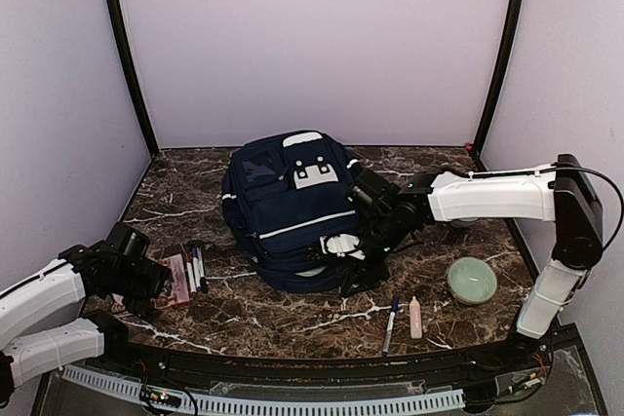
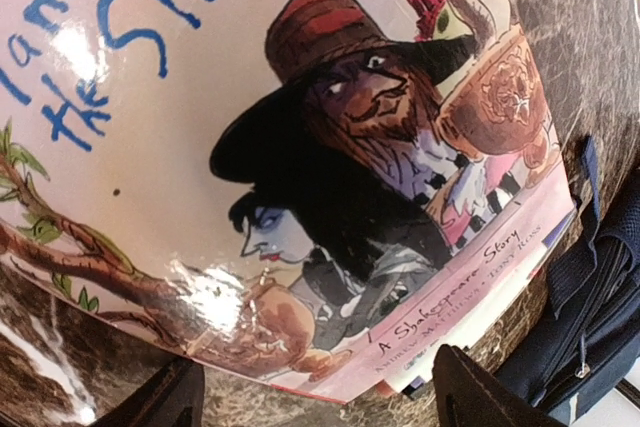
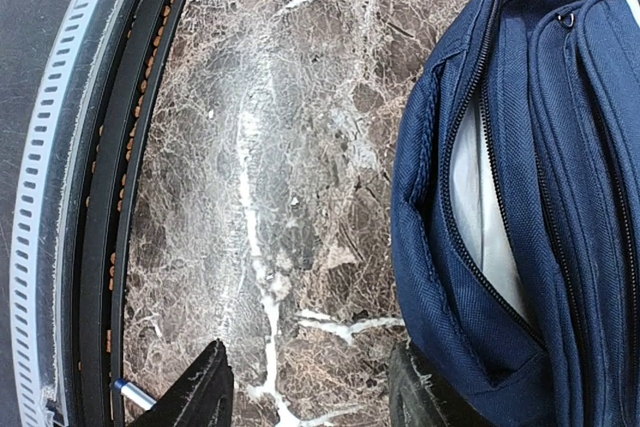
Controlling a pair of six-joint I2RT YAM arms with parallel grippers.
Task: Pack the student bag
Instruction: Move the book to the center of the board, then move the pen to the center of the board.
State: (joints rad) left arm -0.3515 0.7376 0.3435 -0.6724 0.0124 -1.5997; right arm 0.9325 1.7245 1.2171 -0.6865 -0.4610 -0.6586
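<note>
The student bag (image 1: 288,207), a big navy backpack with a white stripe, lies in the middle of the marble table. In the right wrist view its zip (image 3: 480,197) gapes and shows a white lining. My right gripper (image 1: 356,275) is at the bag's near right corner. It is open over bare marble (image 3: 305,397), and its right finger (image 3: 420,392) is close against the bag's fabric. My left gripper (image 1: 156,284) is low over a picture book (image 2: 300,147) at the far left. It is open (image 2: 315,402), with a fingertip on each side of the book's near edge.
The picture book tops a small stack of books (image 1: 185,272) left of the bag. A pen (image 1: 391,323), a pinkish tube (image 1: 415,317) and a green bowl (image 1: 472,280) lie near the front right. A cable track (image 1: 292,401) runs along the near edge.
</note>
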